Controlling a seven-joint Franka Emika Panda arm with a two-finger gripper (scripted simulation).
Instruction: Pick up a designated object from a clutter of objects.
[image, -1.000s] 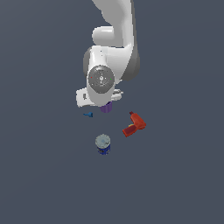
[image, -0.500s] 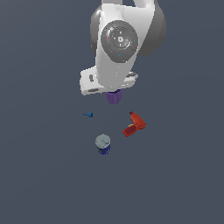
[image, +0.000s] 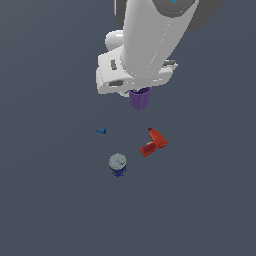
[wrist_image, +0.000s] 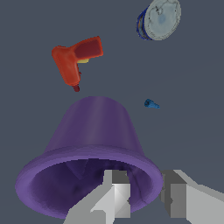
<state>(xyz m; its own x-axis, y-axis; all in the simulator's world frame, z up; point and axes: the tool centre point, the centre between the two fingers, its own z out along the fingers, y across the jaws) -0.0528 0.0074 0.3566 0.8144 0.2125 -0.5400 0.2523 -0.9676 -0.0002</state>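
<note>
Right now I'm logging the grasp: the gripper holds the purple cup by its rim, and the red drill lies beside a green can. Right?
Not quite: the can is blue with a pale top, as the exterior view shows. The gripper does hold the purple cup by its rim, and the red drill lies nearby.

Plain dark grey floor (image: 45, 200)
</note>
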